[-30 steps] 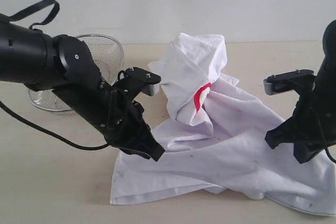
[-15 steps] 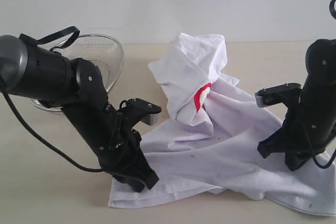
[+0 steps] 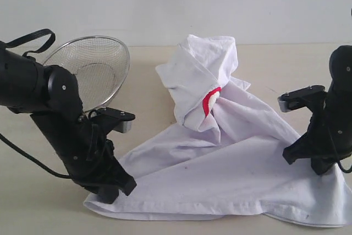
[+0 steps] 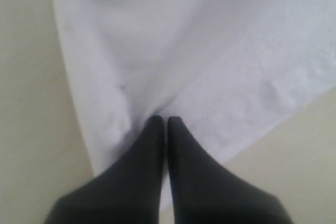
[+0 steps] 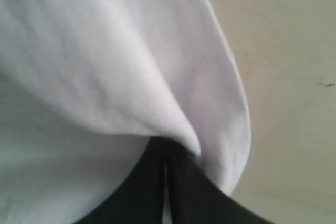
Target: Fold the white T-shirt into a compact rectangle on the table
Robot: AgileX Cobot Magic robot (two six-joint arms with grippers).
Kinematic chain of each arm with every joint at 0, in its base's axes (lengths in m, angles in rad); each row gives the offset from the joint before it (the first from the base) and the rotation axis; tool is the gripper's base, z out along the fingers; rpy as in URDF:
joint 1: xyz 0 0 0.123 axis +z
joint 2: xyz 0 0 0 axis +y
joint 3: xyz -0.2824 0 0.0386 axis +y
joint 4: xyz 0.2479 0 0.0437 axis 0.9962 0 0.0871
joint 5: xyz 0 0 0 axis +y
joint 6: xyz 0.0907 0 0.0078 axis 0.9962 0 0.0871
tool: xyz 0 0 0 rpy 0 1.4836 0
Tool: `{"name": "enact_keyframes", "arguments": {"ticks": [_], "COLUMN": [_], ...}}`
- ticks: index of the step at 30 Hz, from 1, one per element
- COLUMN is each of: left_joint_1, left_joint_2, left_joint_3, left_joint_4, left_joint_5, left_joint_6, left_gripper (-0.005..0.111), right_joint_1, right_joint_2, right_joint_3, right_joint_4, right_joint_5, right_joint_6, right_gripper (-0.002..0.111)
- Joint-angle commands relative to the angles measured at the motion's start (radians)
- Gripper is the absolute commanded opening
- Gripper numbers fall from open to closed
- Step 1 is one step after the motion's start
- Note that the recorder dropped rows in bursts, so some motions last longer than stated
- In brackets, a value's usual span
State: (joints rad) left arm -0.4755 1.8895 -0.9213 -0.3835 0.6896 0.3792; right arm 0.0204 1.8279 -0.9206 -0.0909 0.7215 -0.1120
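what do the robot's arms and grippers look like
The left arm and right arm are matte black. The left one has thick rounded segments, a strap loop on top and a thin black cable running below. Each wrist carries a small flat bracket with a silver-grey end. The left gripper and right gripper have smooth, dark, tapering fingers.

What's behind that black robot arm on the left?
A round silver wire-mesh basket, tipped up at the back of the pale beige table. The arm covers its lower edge, so what props it cannot be seen.
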Motion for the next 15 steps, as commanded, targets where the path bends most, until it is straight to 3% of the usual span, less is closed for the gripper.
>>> {"name": "enact_keyframes", "arguments": {"ticks": [1, 5, 15], "left_joint_1": [-0.002, -0.011, -0.011], "left_joint_2": [-0.042, -0.067, -0.067], "left_joint_3": [0.020, 0.020, 0.031], "left_joint_4": [-0.022, -0.085, -0.079], "left_joint_5": [-0.018, -0.035, -0.089], "left_joint_6": [0.087, 0.123, 0.107], "left_gripper": [0.005, 0.005, 0.005], "right_joint_1": [-0.001, 0.029, 0.059], "right_joint_2": [-0.008, -0.018, -0.012], "right_joint_3": [0.001, 0.001, 0.001], "right_joint_4": [0.073, 0.175, 0.191], "right_joint_5": [0.004, 0.069, 0.151], "right_joint_6": [-0.008, -0.066, -0.044], "right_gripper": [0.000, 0.000, 0.000]}}
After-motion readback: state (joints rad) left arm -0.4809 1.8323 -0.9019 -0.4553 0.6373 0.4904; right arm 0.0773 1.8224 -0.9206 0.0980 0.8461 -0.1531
